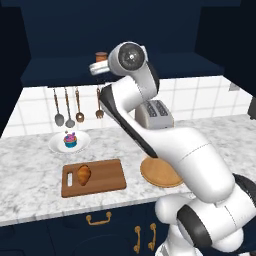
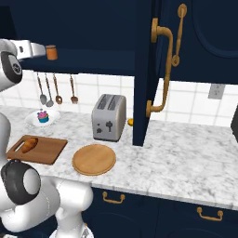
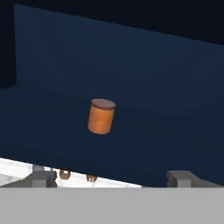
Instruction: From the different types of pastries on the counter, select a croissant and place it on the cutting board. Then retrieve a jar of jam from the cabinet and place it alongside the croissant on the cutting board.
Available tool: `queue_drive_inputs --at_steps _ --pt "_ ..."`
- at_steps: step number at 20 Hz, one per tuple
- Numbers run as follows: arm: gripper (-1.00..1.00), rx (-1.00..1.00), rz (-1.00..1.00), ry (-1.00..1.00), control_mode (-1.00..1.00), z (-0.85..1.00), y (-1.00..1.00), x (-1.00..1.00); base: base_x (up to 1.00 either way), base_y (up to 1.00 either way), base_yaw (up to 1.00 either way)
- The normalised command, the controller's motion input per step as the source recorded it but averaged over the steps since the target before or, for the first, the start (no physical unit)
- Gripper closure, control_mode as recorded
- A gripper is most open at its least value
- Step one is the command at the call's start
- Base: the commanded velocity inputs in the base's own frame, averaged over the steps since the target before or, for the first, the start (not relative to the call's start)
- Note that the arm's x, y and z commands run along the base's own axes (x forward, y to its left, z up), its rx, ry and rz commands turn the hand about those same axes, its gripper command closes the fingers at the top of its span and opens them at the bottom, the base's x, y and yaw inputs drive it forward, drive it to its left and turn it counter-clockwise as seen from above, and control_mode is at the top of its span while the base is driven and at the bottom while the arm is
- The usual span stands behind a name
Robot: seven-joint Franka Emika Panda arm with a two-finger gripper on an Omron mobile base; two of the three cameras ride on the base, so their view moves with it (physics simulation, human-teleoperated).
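Note:
The golden-brown croissant [image 1: 83,174] [image 2: 30,144] lies on the left part of the wooden cutting board [image 1: 107,175] [image 2: 46,151] on the marbled counter [image 1: 30,170]. The reddish-brown jar of jam [image 1: 101,57] [image 2: 51,52] [image 3: 101,116] stands upright on the shelf inside the open navy cabinet [image 1: 65,35]. My gripper [image 2: 42,49] [image 3: 111,177] is raised to shelf height and points at the jar, a short way in front of it. It is open, its fingertips [image 3: 41,177] spread wide with nothing between them. The blue-wrapped cupcake [image 1: 70,140] [image 2: 42,116] sits on a white plate.
A silver toaster [image 1: 154,114] [image 2: 109,117] stands at the back wall, with a round tan wooden plate [image 1: 159,172] [image 2: 94,159] in front of it. Utensils [image 1: 67,107] hang on the tiled wall. The open cabinet door [image 2: 144,69] with a brass handle juts out to the right.

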Motion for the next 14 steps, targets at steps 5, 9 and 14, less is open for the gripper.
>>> queue_drive_inputs --at_steps 5,9,14 --pt "-1.00 0.19 0.01 -0.23 -1.00 -0.04 0.00 0.37 0.00 0.00 0.00" --pt "-1.00 0.00 0.00 0.00 -1.00 -0.02 0.00 0.03 0.00 0.00 0.00" --pt "-1.00 0.07 0.00 0.12 -1.00 -0.08 0.00 0.45 0.00 0.00 0.00"
